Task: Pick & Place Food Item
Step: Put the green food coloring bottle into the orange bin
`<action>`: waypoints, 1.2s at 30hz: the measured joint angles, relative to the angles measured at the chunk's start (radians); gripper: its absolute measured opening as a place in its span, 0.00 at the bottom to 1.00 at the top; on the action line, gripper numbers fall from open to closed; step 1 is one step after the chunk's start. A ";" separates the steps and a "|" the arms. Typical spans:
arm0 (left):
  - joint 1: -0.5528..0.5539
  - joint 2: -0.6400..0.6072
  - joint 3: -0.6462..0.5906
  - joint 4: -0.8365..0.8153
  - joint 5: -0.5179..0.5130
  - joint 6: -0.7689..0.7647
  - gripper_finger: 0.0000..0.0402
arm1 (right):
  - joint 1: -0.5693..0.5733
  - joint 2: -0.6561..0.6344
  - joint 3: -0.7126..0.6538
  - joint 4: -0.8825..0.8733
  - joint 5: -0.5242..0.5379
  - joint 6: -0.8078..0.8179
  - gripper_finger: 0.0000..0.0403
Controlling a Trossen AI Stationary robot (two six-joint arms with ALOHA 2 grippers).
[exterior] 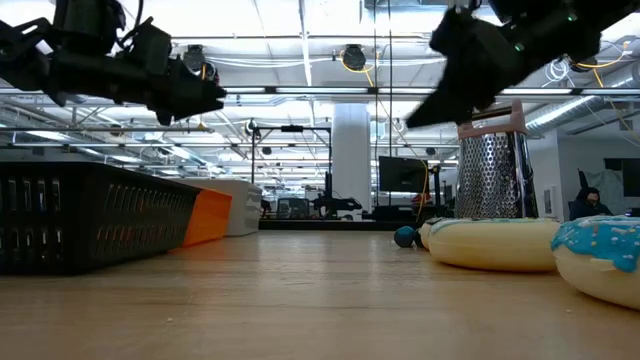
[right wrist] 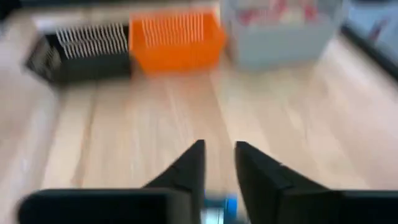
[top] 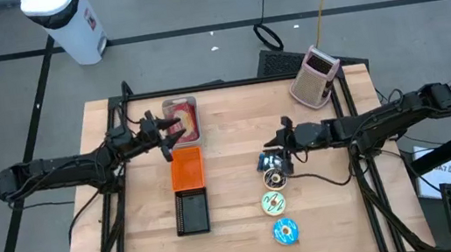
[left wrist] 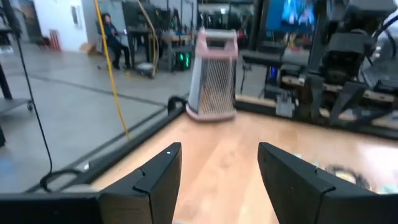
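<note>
Seen from above, left to right: the left gripper (top: 172,139), fingers spread apart and holding nothing, hangs over the near edge of the grey bin (top: 182,120). An orange basket (top: 185,168) and a black basket (top: 192,213) line up below the bin. The right gripper (top: 276,159), fingers parted by a narrow gap, points left toward the baskets; whether it grips anything cannot be told. A mint-green-frosted doughnut (top: 273,201), a blue-frosted doughnut (top: 285,232) and a box grater (top: 315,76) also stand on the table (top: 336,216).

orange basket (top: 186,169), black basket (top: 192,212) — blue-iced donut (top: 285,232) with sprinkles, mint-green-iced donut (top: 274,202), pink-trimmed grater (top: 314,76).
</note>
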 joint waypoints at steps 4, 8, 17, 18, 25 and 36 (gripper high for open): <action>-0.013 0.000 0.000 -0.082 -0.005 0.000 0.53 | 0.038 0.014 0.000 -0.191 0.084 0.063 0.39; -0.015 0.015 0.000 -0.108 -0.005 -0.001 0.53 | 0.052 0.035 0.000 -0.295 0.104 0.152 0.49; -0.015 0.060 0.000 -0.107 -0.006 -0.005 0.53 | 0.051 0.139 -0.118 -0.217 0.103 0.184 0.43; -0.015 0.065 0.000 -0.102 -0.006 -0.006 0.53 | 0.051 0.148 -0.125 -0.208 0.104 0.189 0.42; -0.015 0.074 0.000 -0.097 -0.007 -0.004 0.53 | 0.044 0.183 -0.179 -0.067 0.100 0.186 0.34; -0.015 0.073 0.000 -0.070 -0.006 -0.033 0.53 | 0.032 0.194 -0.215 0.030 0.096 0.140 0.12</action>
